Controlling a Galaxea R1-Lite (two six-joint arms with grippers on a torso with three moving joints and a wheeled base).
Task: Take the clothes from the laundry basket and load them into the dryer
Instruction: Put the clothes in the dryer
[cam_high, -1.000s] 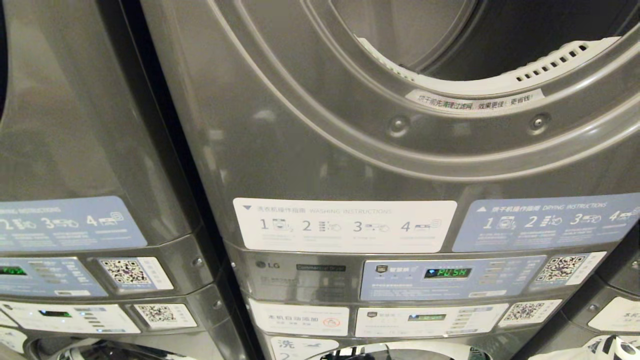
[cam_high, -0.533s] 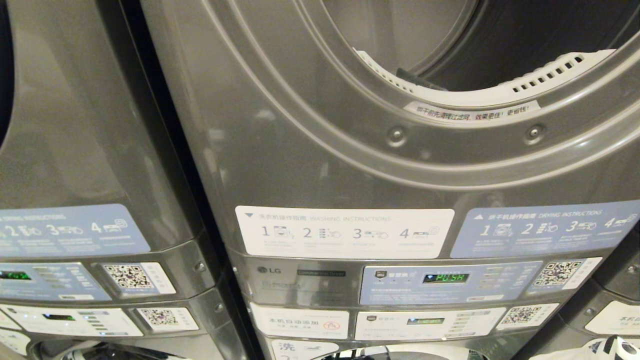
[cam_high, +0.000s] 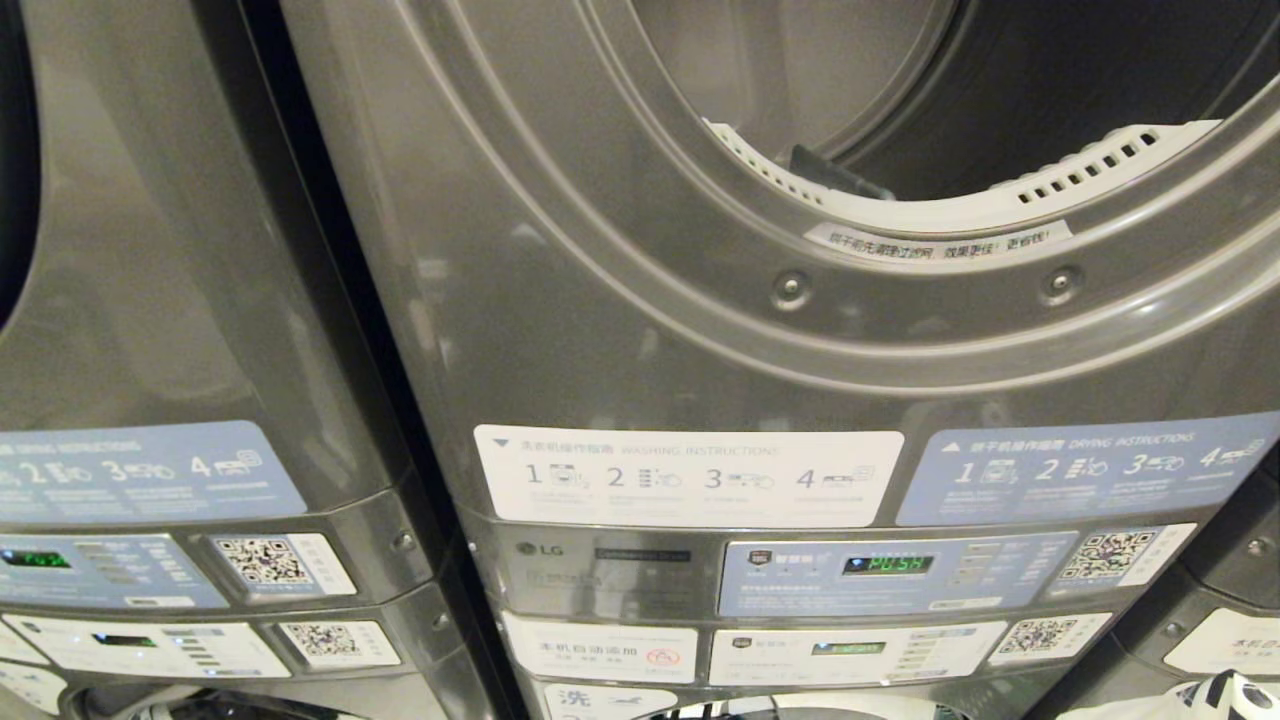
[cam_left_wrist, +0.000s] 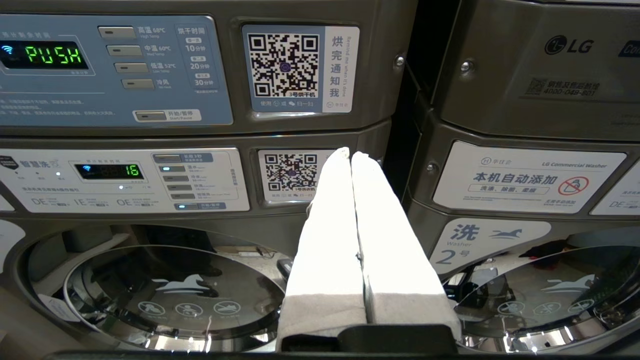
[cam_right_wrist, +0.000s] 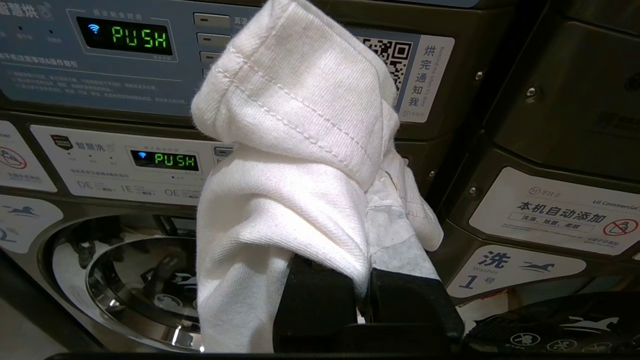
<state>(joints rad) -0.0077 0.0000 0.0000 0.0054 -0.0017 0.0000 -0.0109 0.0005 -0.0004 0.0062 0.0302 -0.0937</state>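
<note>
Head view looks at a grey stacked laundry unit: the dryer (cam_high: 620, 250) fills the frame, its round opening (cam_high: 960, 90) stands uncovered at the upper right, with a white lint filter (cam_high: 960, 205) along the lower rim. Below sit a white washing instructions sticker (cam_high: 688, 476), a blue drying instructions sticker (cam_high: 1085, 468) and a control panel (cam_high: 890, 572) showing green "PUSH". A second stack (cam_high: 150, 300) stands to the left. Neither arm appears here.

Left wrist view shows the left gripper (cam_left_wrist: 350, 155) with its white-covered fingers (cam_left_wrist: 325, 240) pressed flat together, jaws closed on nothing, pointing at the seam between two machines, over a QR sticker (cam_left_wrist: 290, 172) and above a washer door (cam_left_wrist: 175, 290).

Right wrist view shows the right gripper (cam_right_wrist: 365, 295), jaws clamped on a white garment (cam_right_wrist: 295, 150); the cloth is bunched up over the fingers and hides their tips. It hangs in front of the panels, level with a display (cam_right_wrist: 139, 36) reading "PUSH", below the dryer's opening and not yet inside it.
</note>
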